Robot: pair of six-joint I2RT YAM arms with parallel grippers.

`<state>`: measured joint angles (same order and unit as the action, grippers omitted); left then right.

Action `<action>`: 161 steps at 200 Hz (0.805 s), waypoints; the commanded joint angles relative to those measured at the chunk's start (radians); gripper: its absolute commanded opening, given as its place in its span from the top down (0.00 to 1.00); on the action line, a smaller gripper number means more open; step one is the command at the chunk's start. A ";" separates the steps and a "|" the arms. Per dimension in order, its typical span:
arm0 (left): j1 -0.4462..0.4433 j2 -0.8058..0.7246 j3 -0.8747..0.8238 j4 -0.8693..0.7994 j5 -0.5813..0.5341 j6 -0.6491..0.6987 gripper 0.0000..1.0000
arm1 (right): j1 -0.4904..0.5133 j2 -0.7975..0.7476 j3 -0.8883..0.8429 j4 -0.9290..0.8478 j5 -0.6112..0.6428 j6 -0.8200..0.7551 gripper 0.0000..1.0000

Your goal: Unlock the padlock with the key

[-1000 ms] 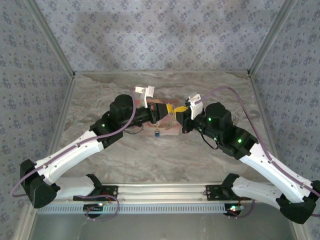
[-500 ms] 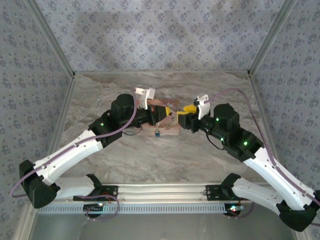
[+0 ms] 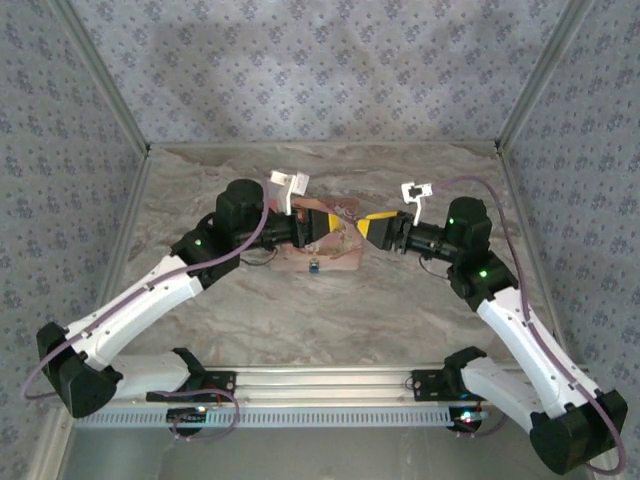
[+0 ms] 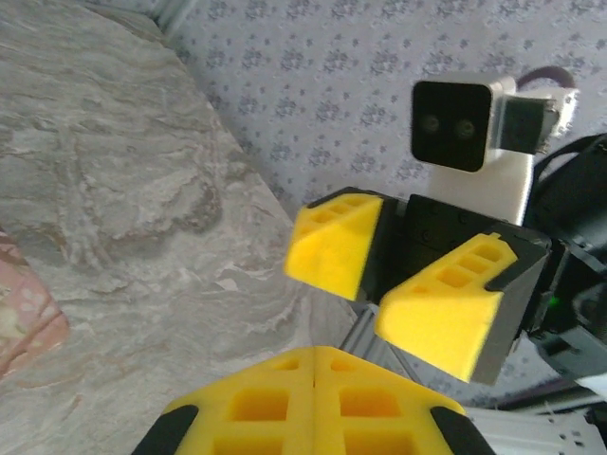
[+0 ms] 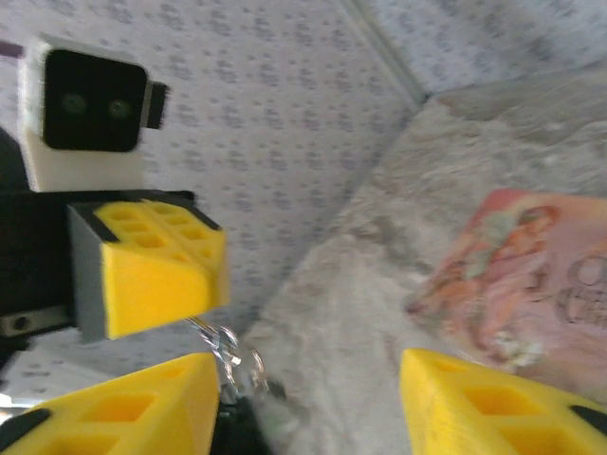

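The tiny blue padlock (image 3: 314, 266) lies at the near edge of the flat pink pouch (image 3: 335, 256) in the top view. My left gripper (image 3: 325, 228) hovers over the pouch, shut on the key (image 5: 211, 334). The key's silvery rings (image 5: 237, 355) dangle from the pressed yellow fingertips (image 5: 190, 270). In the left wrist view those jaws (image 4: 318, 353) meet with no gap. My right gripper (image 3: 376, 229) faces the left one from the right, open and holding nothing. Its yellow fingers (image 4: 334, 245) stand apart in the left wrist view. The key rings hang just beside its left finger (image 5: 133, 408).
Pink pouch (image 5: 517, 275) lies on the marbled table (image 3: 420, 300), also at the left edge (image 4: 24, 318) of the left wrist view. Patterned walls (image 3: 320, 70) enclose the table on three sides. A metal rail (image 3: 320, 385) runs along the near edge.
My right gripper has opened and drawn back to the right, away from the left fingertips. The left gripper stayed shut in place over the pouch.
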<state>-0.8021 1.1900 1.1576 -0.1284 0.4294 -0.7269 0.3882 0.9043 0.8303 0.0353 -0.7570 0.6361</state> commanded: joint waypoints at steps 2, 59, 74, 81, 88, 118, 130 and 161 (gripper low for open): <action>0.003 0.006 0.034 0.040 0.077 -0.018 1.00 | -0.003 0.002 -0.022 0.206 -0.148 0.142 0.40; 0.003 0.012 0.038 0.080 0.119 -0.044 1.00 | 0.024 0.005 -0.016 0.177 -0.160 0.110 0.38; 0.001 0.013 0.038 0.088 0.126 -0.046 1.00 | 0.039 0.010 -0.013 0.179 -0.160 0.105 0.38; -0.001 0.014 0.038 0.088 0.127 -0.048 1.00 | 0.044 0.011 -0.010 0.175 -0.158 0.099 0.38; -0.003 0.014 0.037 0.091 0.129 -0.048 1.00 | 0.050 0.014 -0.005 0.166 -0.156 0.091 0.38; -0.007 0.011 0.037 0.096 0.132 -0.049 1.00 | 0.067 0.032 0.006 0.164 -0.166 0.080 0.43; -0.007 0.011 0.036 0.096 0.131 -0.049 1.00 | 0.071 0.033 0.008 0.164 -0.168 0.078 0.48; -0.009 0.016 0.036 0.099 0.135 -0.052 1.00 | 0.074 0.034 0.011 0.161 -0.167 0.074 0.53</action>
<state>-0.8051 1.1999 1.1645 -0.0666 0.5385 -0.7712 0.4553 0.9409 0.8112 0.1909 -0.9039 0.7254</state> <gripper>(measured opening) 0.042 0.485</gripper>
